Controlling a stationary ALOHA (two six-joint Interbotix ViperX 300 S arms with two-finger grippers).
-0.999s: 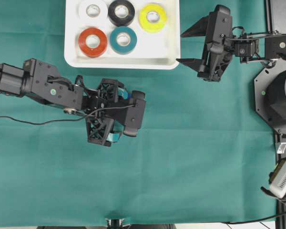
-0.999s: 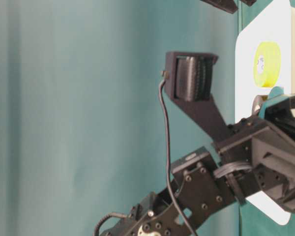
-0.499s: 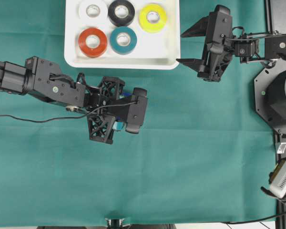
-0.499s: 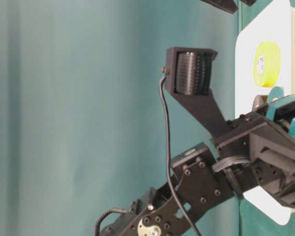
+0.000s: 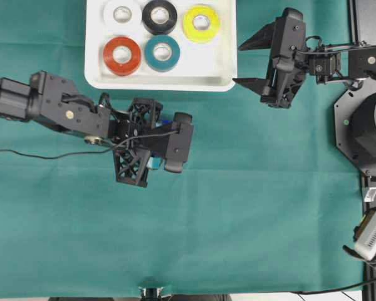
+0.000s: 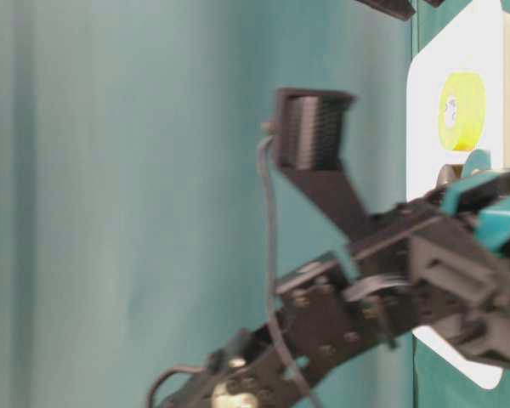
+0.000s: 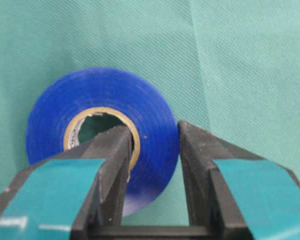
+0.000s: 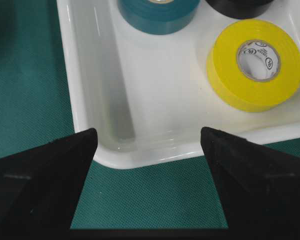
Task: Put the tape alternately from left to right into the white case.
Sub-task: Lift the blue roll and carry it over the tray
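Note:
My left gripper is shut on the blue tape. One finger sits inside its pale core and the other presses the outer wall, over the green cloth. From overhead this gripper is below the white case, and only a sliver of the blue tape shows beside it. In the case lie the white, black, yellow, red-orange and teal rolls. My right gripper stands open and empty just off the case's right rim. Its wrist view looks over the case corner at the yellow roll.
A thin black cable trails left from the left arm across the green cloth. Black arm bases and other equipment fill the right edge. The bottom-right part of the case holds no roll.
My left gripper closed from wide open onto the blue tape, then shifted slightly up toward the case. The right gripper stayed where it was, open.

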